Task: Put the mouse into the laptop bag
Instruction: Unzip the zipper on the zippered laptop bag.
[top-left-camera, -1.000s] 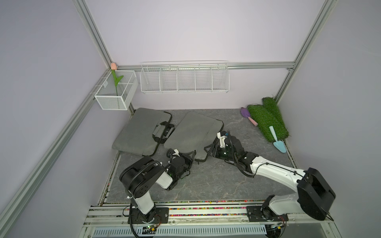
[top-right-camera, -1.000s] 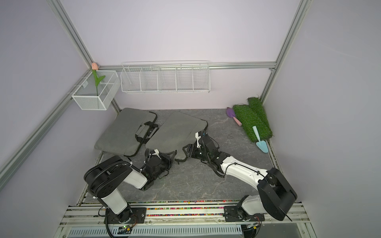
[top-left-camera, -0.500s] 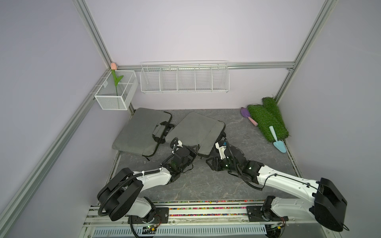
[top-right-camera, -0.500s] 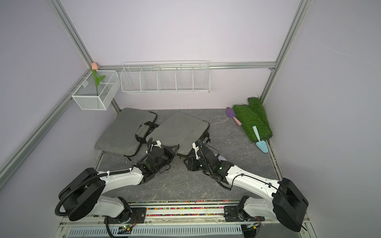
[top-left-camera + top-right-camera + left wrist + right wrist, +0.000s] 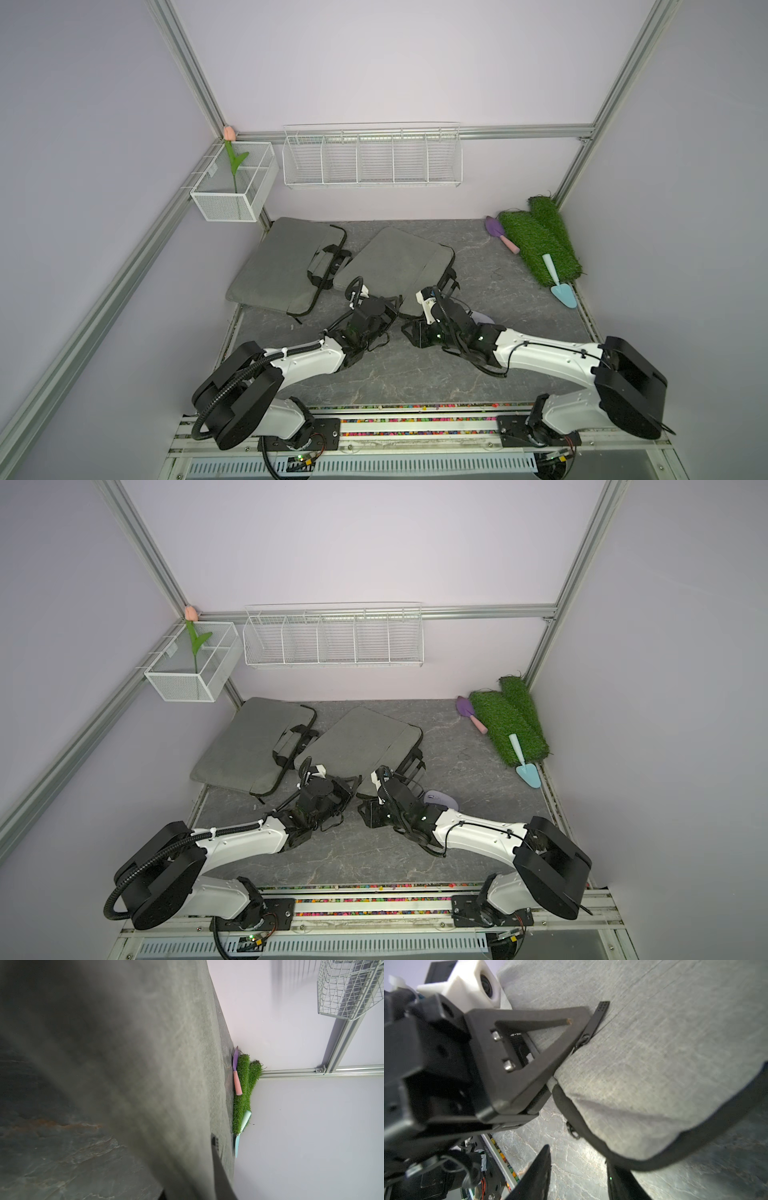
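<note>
— On the near half of the table (image 5: 415,374), your left claw (image 5: 392,309) is clamping, jaws almost together, on the near edge of the bag (image 5: 395,262). Grey cloth is filling most of your left wrist view. You are holding that edge up off the table.

— Facing it from just beside, your right claw (image 5: 577,1154) is standing partly open. Its fingers (image 5: 538,1172) are showing bare table between them, the bag's black-trimmed corner (image 5: 643,1164) is lying just past their tips, and you are gripping nothing there.

— The mouse (image 5: 440,801), pale lilac, is lying on the table outside the bag. It is sitting just beside your right arm (image 5: 478,833), on the side away from your left one, near the bag's handles (image 5: 415,762). The arm is hiding part of it.

— Toward your left arm's side, a second bag (image 5: 282,262) is lying flat, its own straps (image 5: 326,266) reaching just beside the first bag's corner.

— In the far right corner, two turf rolls (image 5: 536,241) are lying side by side. A purple trowel (image 5: 496,228) is lying just beside them, and a blue trowel (image 5: 561,286) is lying half on the nearer roll, blade on the table.

— On the back wall a wire rack (image 5: 370,158) is hanging; at the far left corner a mesh basket (image 5: 224,203) is holding a tulip (image 5: 229,133).
</note>
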`<act>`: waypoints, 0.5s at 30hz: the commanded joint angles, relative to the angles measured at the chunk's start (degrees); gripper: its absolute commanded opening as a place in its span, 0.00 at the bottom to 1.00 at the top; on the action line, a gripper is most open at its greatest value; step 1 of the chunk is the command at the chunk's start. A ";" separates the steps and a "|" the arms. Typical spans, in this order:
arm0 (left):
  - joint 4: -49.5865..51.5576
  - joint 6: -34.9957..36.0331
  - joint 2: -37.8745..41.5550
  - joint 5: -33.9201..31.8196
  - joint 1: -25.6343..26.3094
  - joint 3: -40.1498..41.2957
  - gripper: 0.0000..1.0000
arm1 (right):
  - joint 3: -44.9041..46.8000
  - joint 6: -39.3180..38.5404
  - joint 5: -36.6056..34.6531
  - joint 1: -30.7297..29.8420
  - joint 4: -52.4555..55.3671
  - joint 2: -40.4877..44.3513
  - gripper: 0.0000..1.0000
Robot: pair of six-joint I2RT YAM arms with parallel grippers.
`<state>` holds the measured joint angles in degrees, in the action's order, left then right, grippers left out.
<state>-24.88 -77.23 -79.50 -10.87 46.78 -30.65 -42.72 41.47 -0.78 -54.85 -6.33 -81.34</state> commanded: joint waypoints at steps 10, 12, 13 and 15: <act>-0.31 -1.15 2.41 3.38 0.58 -3.80 0.00 | -0.95 -3.28 -2.13 -0.56 -13.59 -4.21 0.40; -0.82 -1.67 1.90 3.66 0.59 -3.71 0.00 | -1.21 -3.37 -2.44 -0.91 -14.79 -4.77 0.39; -1.24 -1.95 1.68 3.76 0.56 -3.50 0.00 | -1.31 -3.68 -2.90 -1.03 -15.38 -4.88 0.37; -1.77 -2.13 1.89 3.51 0.58 -3.10 0.00 | -1.40 -4.01 -3.97 -1.38 -16.08 -5.12 0.36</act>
<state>-22.41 -79.02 -78.26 -10.22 46.65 -31.68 -42.89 38.92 -2.39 -55.79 -16.25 -85.86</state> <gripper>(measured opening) 0.140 0.366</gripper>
